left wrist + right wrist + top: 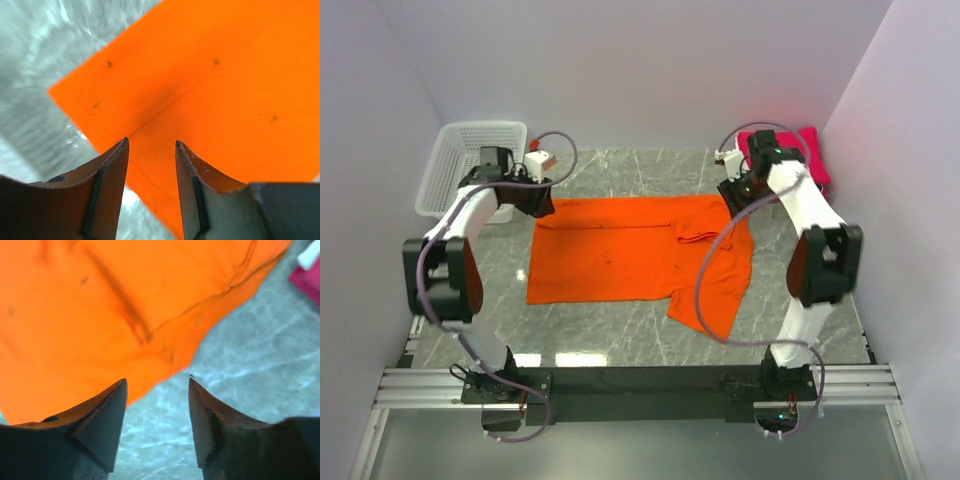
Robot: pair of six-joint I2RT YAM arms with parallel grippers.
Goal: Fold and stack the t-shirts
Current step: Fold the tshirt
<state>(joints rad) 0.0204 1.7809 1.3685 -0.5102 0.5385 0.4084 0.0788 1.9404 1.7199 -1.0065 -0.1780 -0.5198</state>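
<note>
The white plastic mesh basket (455, 165) is sitting at the far left corner of the grey, marble-veined table (620, 335), just behind the left arm. A lilac cable (705, 290) from the right arm is looping across the right part of the cloth in the overhead view. The orange t-shirt (620, 250) is lying flat in the middle of the table as a wide rectangle, its right side doubled over in a soft ridge and a sleeve trailing toward the near edge. A few small dark specks (216, 61) are showing on its smooth weave. The folded crimson-pink t-shirts (810, 155) are resting in the far right corner, close to the orange one. The left gripper (151, 141) is hanging over the shirt's far left corner with jaws parted, grasping nothing. The right gripper (157, 380) is hovering at the shirt's far right edge, half over bare table, likewise released
</note>
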